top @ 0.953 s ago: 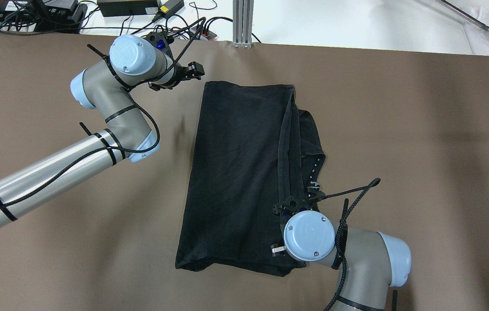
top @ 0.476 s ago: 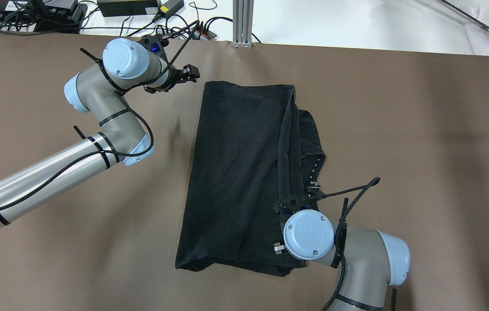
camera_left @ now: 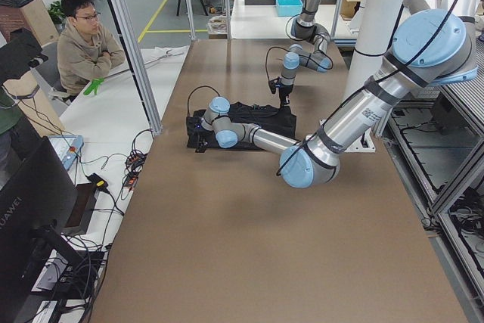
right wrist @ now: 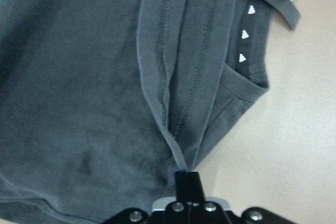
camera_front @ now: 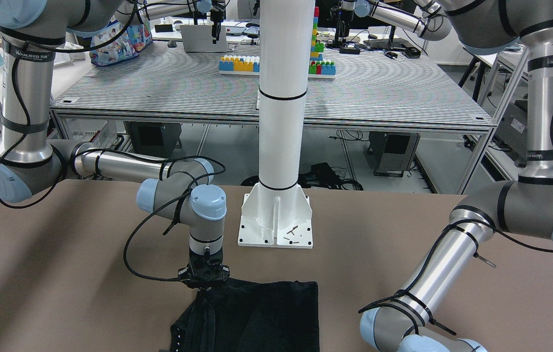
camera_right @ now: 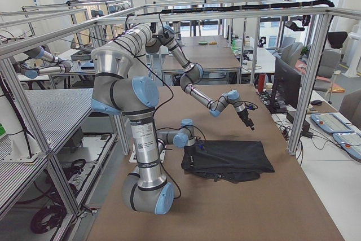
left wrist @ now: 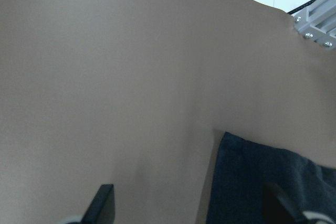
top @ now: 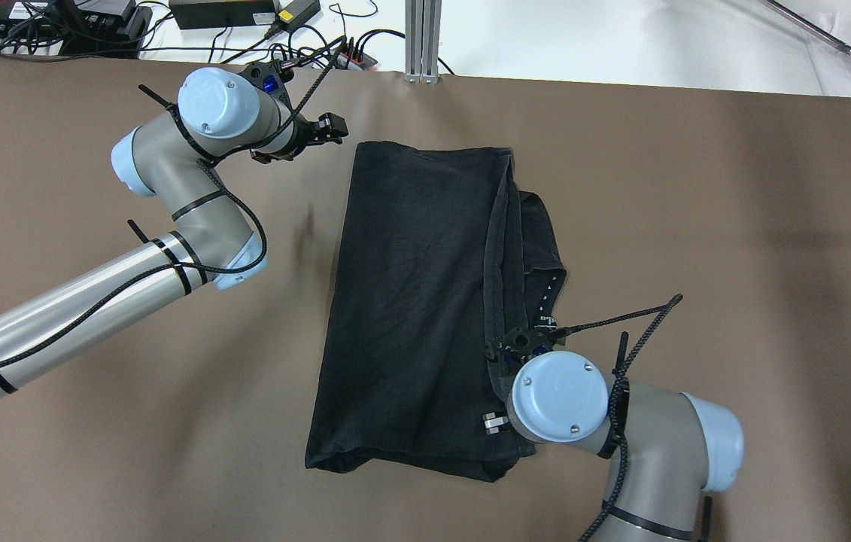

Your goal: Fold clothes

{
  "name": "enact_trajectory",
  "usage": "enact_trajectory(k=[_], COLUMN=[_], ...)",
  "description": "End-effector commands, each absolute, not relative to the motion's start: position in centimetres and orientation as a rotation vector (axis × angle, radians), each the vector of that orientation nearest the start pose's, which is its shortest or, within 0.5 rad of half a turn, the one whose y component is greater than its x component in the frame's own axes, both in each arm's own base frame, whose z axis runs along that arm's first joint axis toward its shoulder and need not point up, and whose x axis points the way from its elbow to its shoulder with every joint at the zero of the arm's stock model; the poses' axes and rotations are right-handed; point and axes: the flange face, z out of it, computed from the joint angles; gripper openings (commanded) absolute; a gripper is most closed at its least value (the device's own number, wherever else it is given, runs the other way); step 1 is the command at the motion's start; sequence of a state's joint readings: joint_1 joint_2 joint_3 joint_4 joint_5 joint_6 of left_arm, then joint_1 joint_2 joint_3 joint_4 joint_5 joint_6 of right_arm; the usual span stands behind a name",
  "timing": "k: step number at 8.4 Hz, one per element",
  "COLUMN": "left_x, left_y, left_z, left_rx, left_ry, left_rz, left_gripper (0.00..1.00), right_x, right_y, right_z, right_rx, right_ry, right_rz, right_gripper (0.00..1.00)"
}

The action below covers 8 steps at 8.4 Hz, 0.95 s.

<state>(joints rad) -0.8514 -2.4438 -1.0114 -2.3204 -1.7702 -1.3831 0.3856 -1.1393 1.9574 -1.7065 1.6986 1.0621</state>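
The clothes (top: pixel 417 301) are one black garment lying folded lengthwise on the brown table, with a doubled hem strip (right wrist: pixel 178 77) down its right side and white marks on the neck trim (right wrist: pixel 245 35). My right gripper (right wrist: pixel 187 176) points down at that strip's near end and is shut on the clothes; from overhead it (top: pixel 509 352) is mostly hidden under the wrist. My left gripper (top: pixel 329 129) hovers off the garment's far left corner (left wrist: pixel 252 177), its fingers (left wrist: pixel 102 205) wide apart and nothing between them. Both also show from the side: clothes (camera_right: pixel 228 159), right gripper (camera_front: pixel 204 286).
A white post base (camera_front: pixel 276 220) stands bolted at the robot's side of the table. Cables and power boxes (top: pixel 229 15) and an aluminium post (top: pixel 423 38) lie beyond the far edge. A person (camera_left: pixel 87 43) sits past that edge.
My right wrist has risen a little and moved slightly away from the near edge, now pinching the hem. The left arm drew back a little to the left, then stayed still.
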Motion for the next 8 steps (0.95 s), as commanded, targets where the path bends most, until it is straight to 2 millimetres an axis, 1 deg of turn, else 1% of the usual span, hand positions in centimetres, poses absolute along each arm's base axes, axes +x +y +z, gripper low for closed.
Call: enact_trajectory(k=[1,2,3,4,5,6,7,8], left_x=[46.4,46.2,46.3,46.4,46.3,46.4,46.4,46.4], left_y=[-70.0,-70.0,-70.0,-69.9,-69.9,-70.0,-69.9,-69.9], left_z=[27.4,27.7,27.5,27.3,27.5,27.5,27.6,27.6], left_rx=[0.366,0.365,0.365,0.365,0.364,0.363,0.362,0.358], left_ry=[1.027,1.024,1.026,1.029,1.028,1.026,1.027,1.029], left_rz=[-0.508,-0.511,-0.51,-0.508,-0.508,-0.509,-0.509,-0.519], left_gripper=[1.0,1.0,1.0,1.0,1.0,1.0,1.0,1.0], right_x=[-45.2,-47.8,-50.5,-50.6,-49.8,-48.8,-48.1,-48.1], right_y=[-26.5,-21.4,-17.3,-16.7,-17.8,-19.2,-19.2,-19.3], right_z=[33.0,32.3,31.6,30.6,30.2,29.6,28.8,27.6], right_rx=[0.114,0.06,0.048,0.054,0.062,0.077,0.079,0.08], right_ry=[-0.626,-0.646,-0.66,-0.681,-0.691,-0.703,-0.724,-0.749], right_rz=[-0.108,0.012,0.065,0.073,0.07,0.044,0.044,0.061], right_gripper=[0.0,0.0,0.0,0.0,0.02,0.77,0.95,0.95])
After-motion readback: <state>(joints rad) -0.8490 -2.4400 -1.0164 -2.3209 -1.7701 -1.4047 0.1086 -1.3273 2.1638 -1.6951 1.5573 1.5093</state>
